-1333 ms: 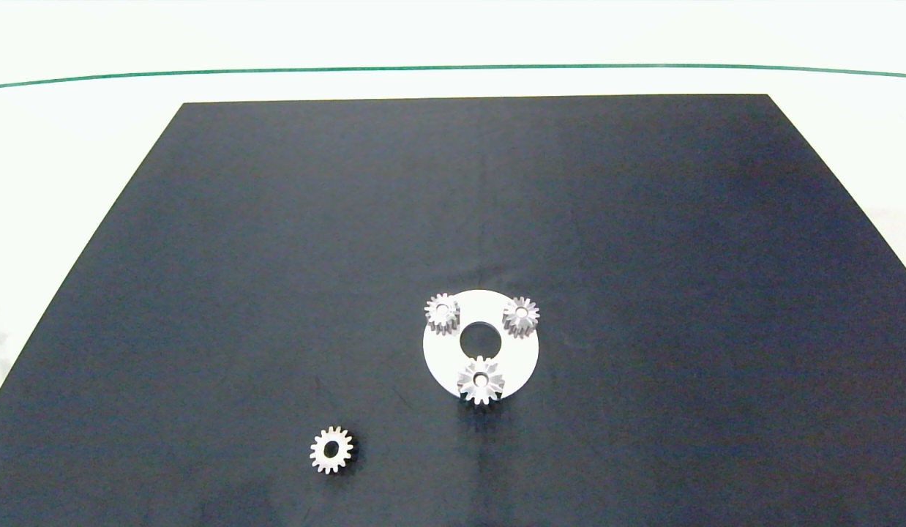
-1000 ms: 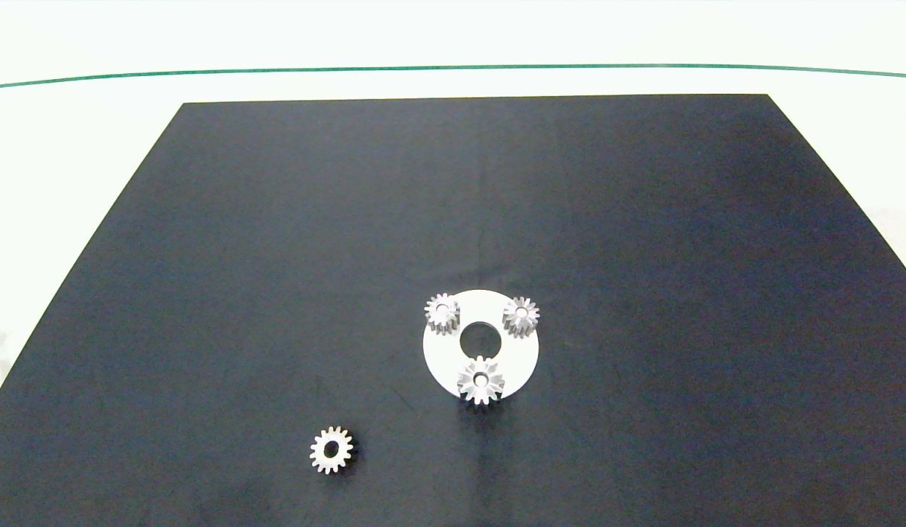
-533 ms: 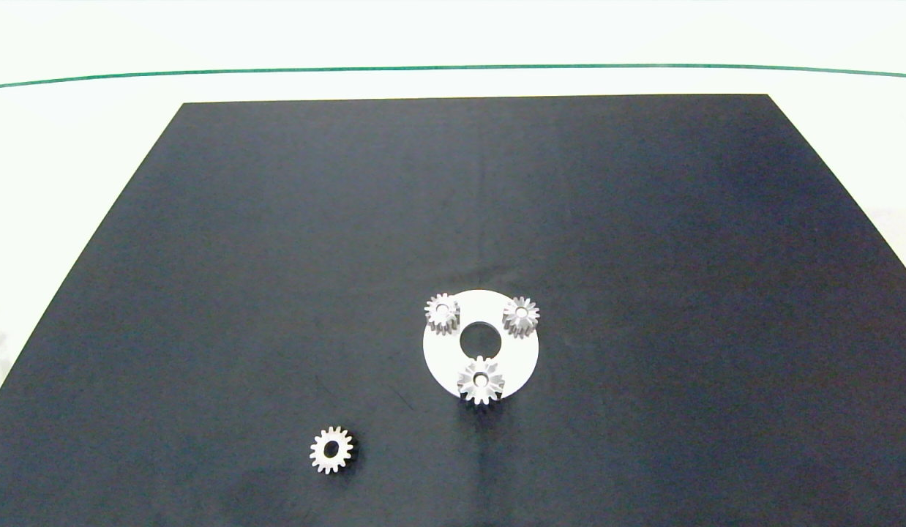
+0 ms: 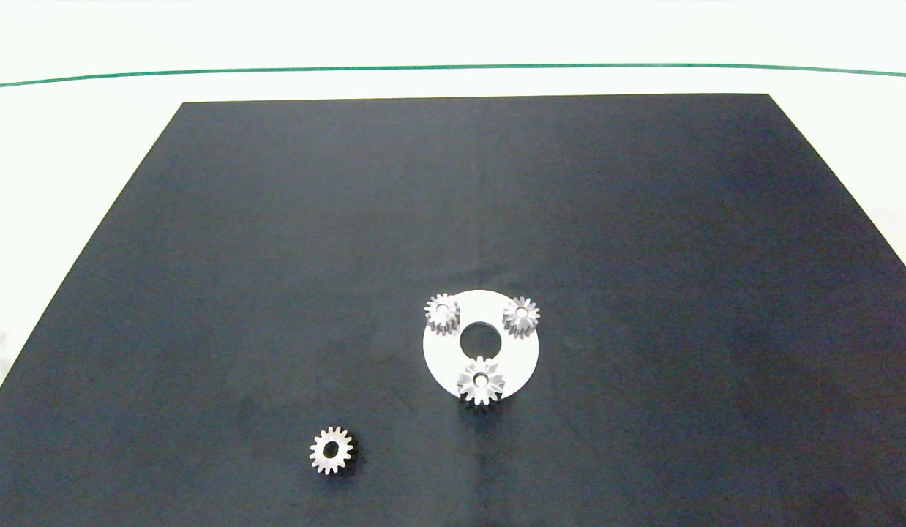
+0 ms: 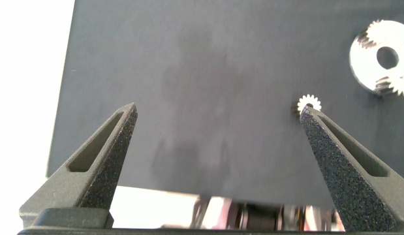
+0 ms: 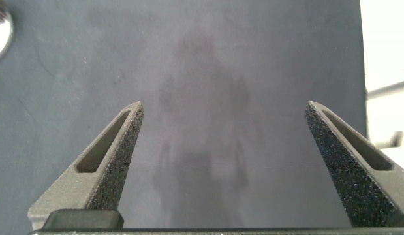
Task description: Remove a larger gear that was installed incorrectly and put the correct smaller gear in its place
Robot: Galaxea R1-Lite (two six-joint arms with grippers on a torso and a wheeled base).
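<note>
The larger gear [image 4: 481,380] sits on the near edge of a white ring plate [image 4: 438,353], its long flared teeth overhanging the plate rim. Two small gears occupy the plate's far side: one at the far left [image 4: 442,313], one at the far right [image 4: 521,317]. The plate has a round centre hole and lies flat on the black mat [image 4: 277,256] that covers the tabletop [image 4: 72,124].

The smaller gear [image 4: 331,449] lies flat on the mat, well apart from the plate, nearer the camera and to the left (blunt teeth, round centre hole).

Neither arm appears in the head view. The left hand [image 5: 218,114] hovers above the mat's near left area, fingers [image 5: 104,160] wide apart and empty; the smaller gear [image 5: 309,103] shows just beside one fingertip. The right hand [image 6: 222,108] hovers above bare mat, fingers [image 6: 110,160] wide apart, holding nothing.
</note>
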